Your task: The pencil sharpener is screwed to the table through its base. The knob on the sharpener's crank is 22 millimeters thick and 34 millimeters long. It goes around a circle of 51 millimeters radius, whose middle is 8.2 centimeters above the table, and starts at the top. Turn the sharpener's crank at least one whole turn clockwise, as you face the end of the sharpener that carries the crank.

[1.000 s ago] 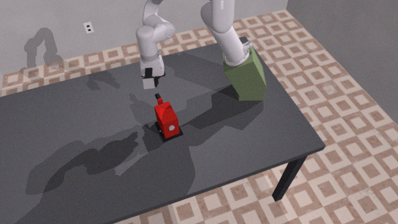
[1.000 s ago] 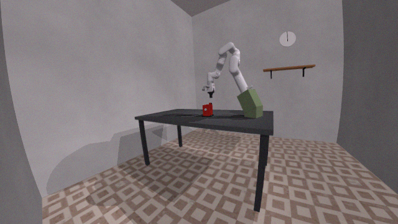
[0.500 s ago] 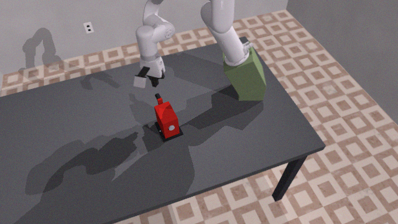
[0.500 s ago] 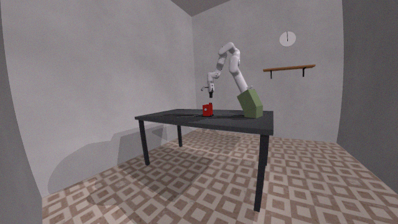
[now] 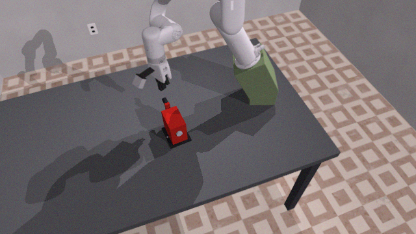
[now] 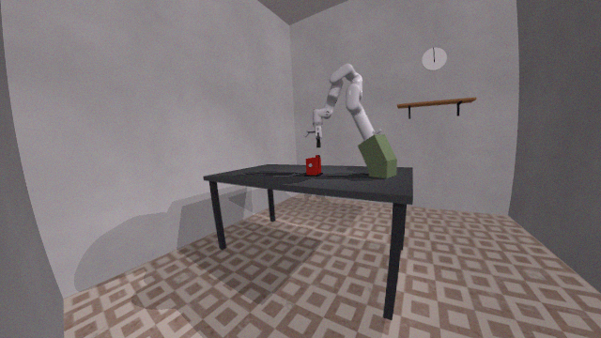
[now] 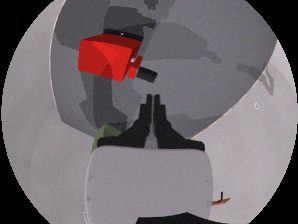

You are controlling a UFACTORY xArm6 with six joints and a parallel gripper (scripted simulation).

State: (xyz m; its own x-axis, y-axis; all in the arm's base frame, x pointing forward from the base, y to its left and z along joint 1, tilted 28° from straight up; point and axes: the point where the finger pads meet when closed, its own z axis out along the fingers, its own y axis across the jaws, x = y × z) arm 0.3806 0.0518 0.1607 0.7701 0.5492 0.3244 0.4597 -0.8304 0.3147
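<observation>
The red pencil sharpener (image 5: 174, 125) (image 6: 313, 166) (image 7: 107, 58) stands on a black base near the middle of the dark table (image 5: 81, 123) (image 6: 366, 185). Its crank arm points up, with the black knob (image 5: 165, 99) (image 7: 145, 74) at the top on the far end. My gripper (image 5: 162, 85) (image 6: 318, 143) (image 7: 152, 102) hangs in the air above and a little behind the knob, apart from it. Its black fingers are pressed together with nothing between them.
The arm's green pedestal (image 5: 257, 79) (image 6: 377, 157) stands at the table's far right. The table's right edge and a leg (image 5: 300, 188) are in view. A shelf (image 6: 437, 102) and a clock (image 6: 434, 58) hang on the back wall.
</observation>
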